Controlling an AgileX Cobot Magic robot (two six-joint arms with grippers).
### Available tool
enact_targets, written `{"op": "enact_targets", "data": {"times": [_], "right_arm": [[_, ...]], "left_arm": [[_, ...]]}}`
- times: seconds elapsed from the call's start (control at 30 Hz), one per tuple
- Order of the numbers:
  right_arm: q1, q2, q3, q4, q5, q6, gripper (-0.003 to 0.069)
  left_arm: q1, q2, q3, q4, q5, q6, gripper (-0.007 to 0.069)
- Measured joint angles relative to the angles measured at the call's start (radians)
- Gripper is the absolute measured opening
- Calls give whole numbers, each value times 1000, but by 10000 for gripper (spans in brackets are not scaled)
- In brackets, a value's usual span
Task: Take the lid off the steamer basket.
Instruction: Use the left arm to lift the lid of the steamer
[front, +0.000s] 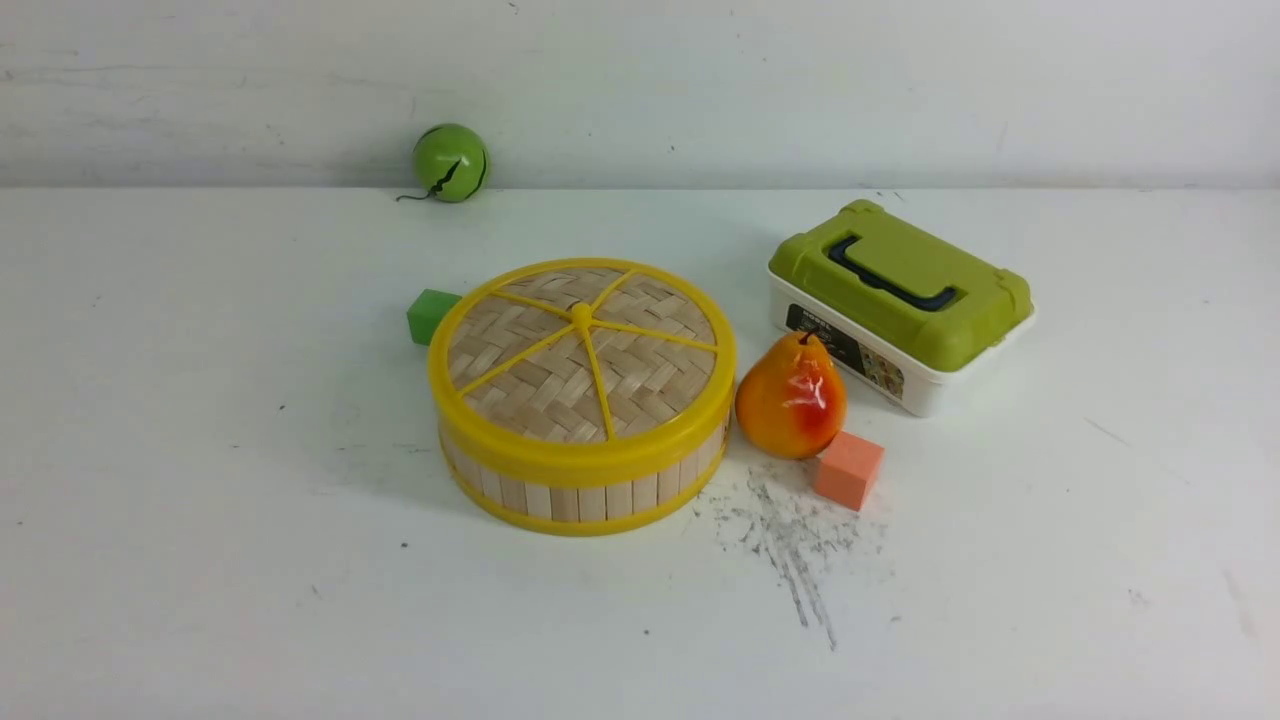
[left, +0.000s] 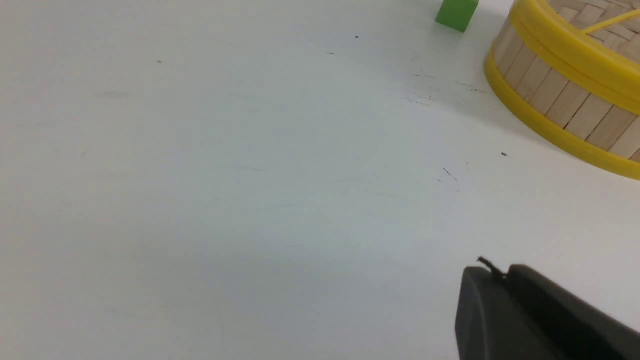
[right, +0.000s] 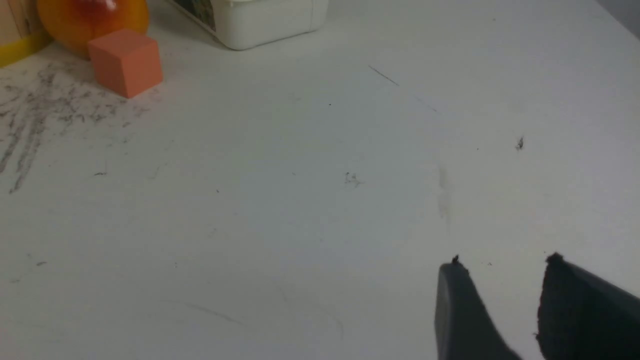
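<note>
Lid (front: 545, 385) on steamer basket (front: 590, 497), green cube (front: 431, 314) behind, pear (front: 790, 397) just beside, left jaws closed, right jaws apart

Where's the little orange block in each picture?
Front view: the orange block sits just in front of the pear, right of the steamer basket.
Left wrist view: not in it.
Right wrist view: the orange block is beside the pear.
Shared landmark: the steamer basket's yellow bottom rim shows in all three.
</note>
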Motion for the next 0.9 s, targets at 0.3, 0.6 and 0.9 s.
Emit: {"op": "enact_targets", "data": {"times": [0.3, 0.6, 0.9], "right_arm": [[0, 0, 0, 0, 0, 0, 240], [0, 0, 0, 0, 0, 0, 240], [0, 0, 0, 0, 0, 0, 240]], "left_arm": [[0, 0, 0, 2, 0, 0, 52], [0, 0, 0, 4, -14, 0, 62], [0, 0, 0, 27, -354, 0, 72]]}}
